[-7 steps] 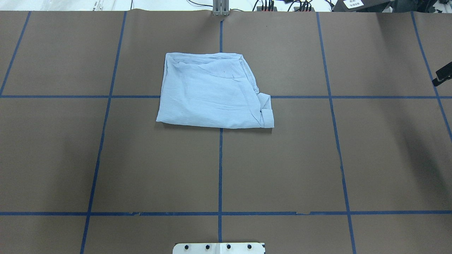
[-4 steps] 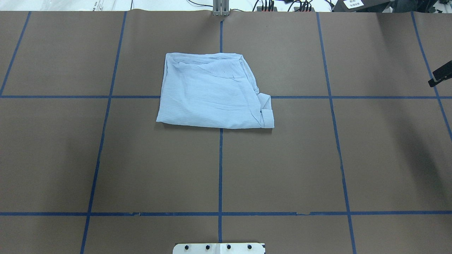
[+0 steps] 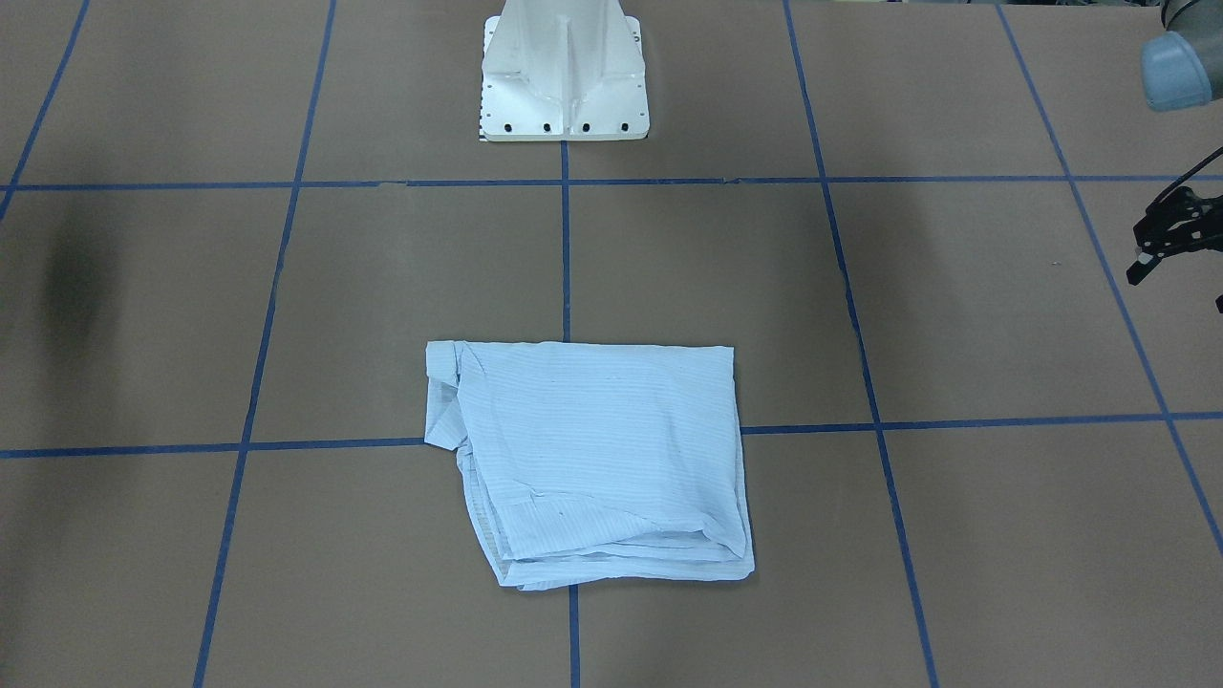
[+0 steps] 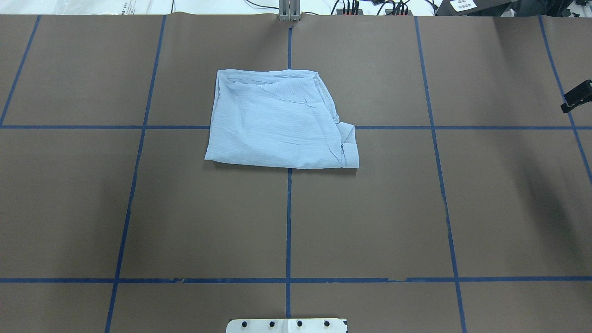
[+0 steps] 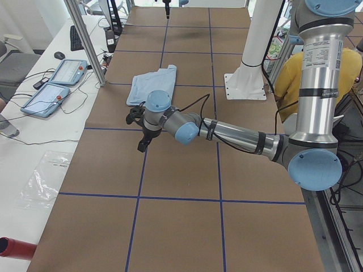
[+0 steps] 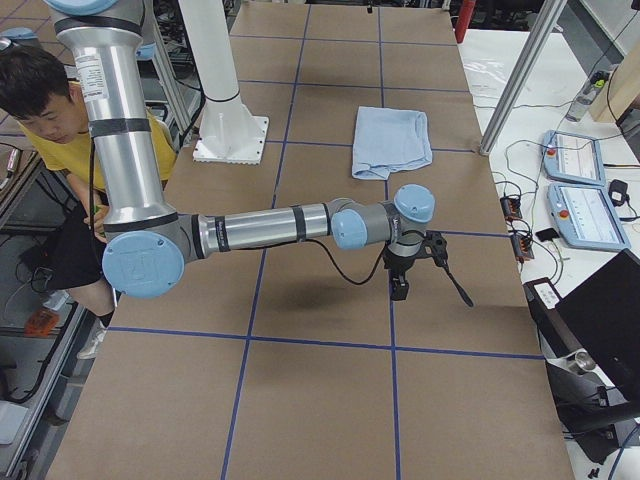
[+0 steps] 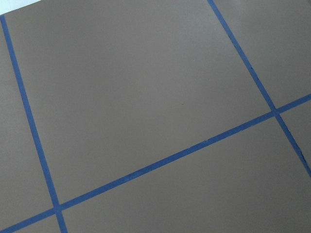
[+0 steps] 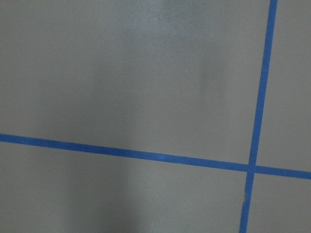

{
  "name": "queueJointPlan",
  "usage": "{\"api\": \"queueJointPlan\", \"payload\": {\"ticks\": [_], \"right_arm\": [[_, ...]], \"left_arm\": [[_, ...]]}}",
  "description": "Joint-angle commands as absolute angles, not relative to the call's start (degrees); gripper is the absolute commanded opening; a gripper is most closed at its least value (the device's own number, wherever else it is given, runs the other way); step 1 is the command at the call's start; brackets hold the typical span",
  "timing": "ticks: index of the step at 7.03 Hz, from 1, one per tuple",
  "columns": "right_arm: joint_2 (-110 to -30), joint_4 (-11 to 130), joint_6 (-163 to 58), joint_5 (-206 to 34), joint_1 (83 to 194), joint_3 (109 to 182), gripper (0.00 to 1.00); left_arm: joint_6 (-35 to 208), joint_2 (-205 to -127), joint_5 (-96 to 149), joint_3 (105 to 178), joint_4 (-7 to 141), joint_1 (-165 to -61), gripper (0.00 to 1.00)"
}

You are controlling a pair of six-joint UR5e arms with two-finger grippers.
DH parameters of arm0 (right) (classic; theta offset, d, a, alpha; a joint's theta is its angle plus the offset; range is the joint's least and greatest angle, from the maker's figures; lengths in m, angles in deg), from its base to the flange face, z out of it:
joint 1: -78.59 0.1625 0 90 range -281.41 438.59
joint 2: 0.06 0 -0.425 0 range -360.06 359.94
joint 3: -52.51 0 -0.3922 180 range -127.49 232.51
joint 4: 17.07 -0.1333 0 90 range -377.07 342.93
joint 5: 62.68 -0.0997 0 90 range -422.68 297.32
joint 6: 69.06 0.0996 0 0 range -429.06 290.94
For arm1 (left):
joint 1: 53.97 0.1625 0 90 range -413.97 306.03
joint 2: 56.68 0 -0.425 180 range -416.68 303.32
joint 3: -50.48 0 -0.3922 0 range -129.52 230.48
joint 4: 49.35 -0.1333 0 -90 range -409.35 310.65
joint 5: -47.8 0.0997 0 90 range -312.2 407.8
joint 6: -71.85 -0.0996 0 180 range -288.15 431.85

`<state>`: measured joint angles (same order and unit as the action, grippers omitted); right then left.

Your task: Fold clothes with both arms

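Note:
The light-blue striped shirt point(image 4: 280, 125) lies folded into a rough rectangle on the brown table, near the middle and toward the far side. It also shows in the front view point(image 3: 592, 459) and both side views point(image 5: 150, 85) point(image 6: 392, 140). My left gripper point(image 3: 1180, 277) hangs open and empty over bare table, far to the shirt's left point(image 5: 135, 133). My right gripper point(image 6: 432, 292) is open and empty, far to the shirt's right. Only one of its fingers point(image 4: 576, 96) shows at the overhead view's right edge. Both wrist views show only table and tape.
Blue tape lines point(image 4: 288, 222) divide the table into squares. The white pedestal base point(image 3: 564, 86) stands at the robot's side. A person in yellow point(image 6: 50, 110) sits behind the robot. Tablets point(image 5: 57, 79) and an aluminium post point(image 5: 85, 39) stand beyond the far edge.
The right gripper's finger at the overhead view's right edge has shifted slightly inward. The shirt has not moved.

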<state>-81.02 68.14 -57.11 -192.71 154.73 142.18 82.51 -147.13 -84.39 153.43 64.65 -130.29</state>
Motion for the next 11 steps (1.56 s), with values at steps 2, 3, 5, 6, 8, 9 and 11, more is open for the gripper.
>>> {"api": "queueJointPlan", "payload": {"ticks": [2,3,5,6,8,9,11], "right_arm": [[-81.9,68.0,-56.9,-194.6,154.7,143.6,1.00],[-81.9,67.9,-56.9,-194.7,154.7,144.0,1.00],[-81.6,67.9,-57.0,-194.5,154.7,144.3,1.00],[-81.5,67.9,-57.0,-194.5,154.7,144.3,1.00],[-81.5,67.9,-57.1,-194.4,154.7,144.4,1.00],[-81.5,67.8,-57.0,-194.4,154.6,144.4,1.00],[-81.5,67.9,-57.0,-194.4,154.4,144.3,1.00]], "left_arm": [[82.5,-148.7,-84.5,153.5,64.7,-130.3,1.00],[82.5,-148.6,-84.5,153.5,64.7,-130.3,1.00],[82.5,-148.7,-84.4,153.3,64.7,-130.3,1.00],[82.5,-148.7,-84.3,153.4,64.7,-130.3,1.00],[82.2,-148.4,-84.2,152.5,64.7,-130.3,1.00],[82.1,-148.4,-84.2,152.4,64.7,-130.3,1.00],[82.1,-148.4,-84.3,152.1,64.8,-130.3,1.00]]}}
